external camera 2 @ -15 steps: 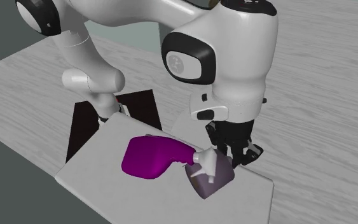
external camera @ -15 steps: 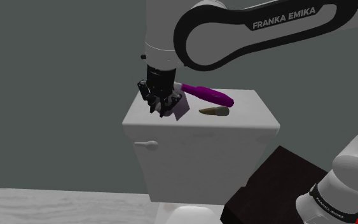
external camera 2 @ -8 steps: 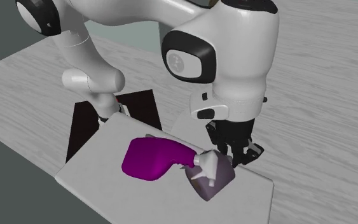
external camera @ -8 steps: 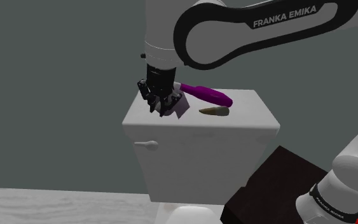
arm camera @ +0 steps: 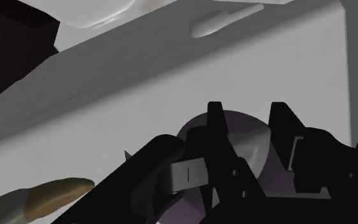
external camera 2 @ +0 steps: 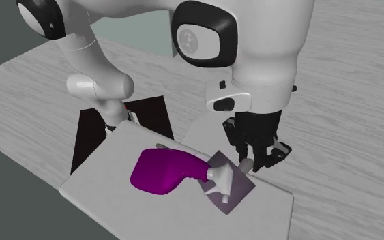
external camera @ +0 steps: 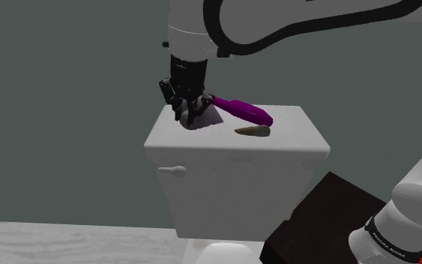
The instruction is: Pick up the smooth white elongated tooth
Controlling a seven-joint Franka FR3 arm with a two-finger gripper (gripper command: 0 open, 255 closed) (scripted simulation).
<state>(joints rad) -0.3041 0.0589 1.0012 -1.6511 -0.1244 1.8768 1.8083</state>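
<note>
Purple bottle-shaped object (external camera 2: 160, 170) on white cistern lid (external camera: 299, 124), tan pointed piece (external camera: 252, 132) beside it

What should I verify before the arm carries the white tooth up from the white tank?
1. White tooth sits between the fingers of the end effector: ok, it fills their gap.
2. Tooth is off the white tank: cannot tell; a purple-grey piece next to it hides its underside.
3. Purple object is apart from the tooth: cannot tell; its narrow end lies right beside it in the second exterior view.
4. Tan elongated object is out of the way: ok, it lies apart from the end effector, toward the shoulder view's right.
</note>
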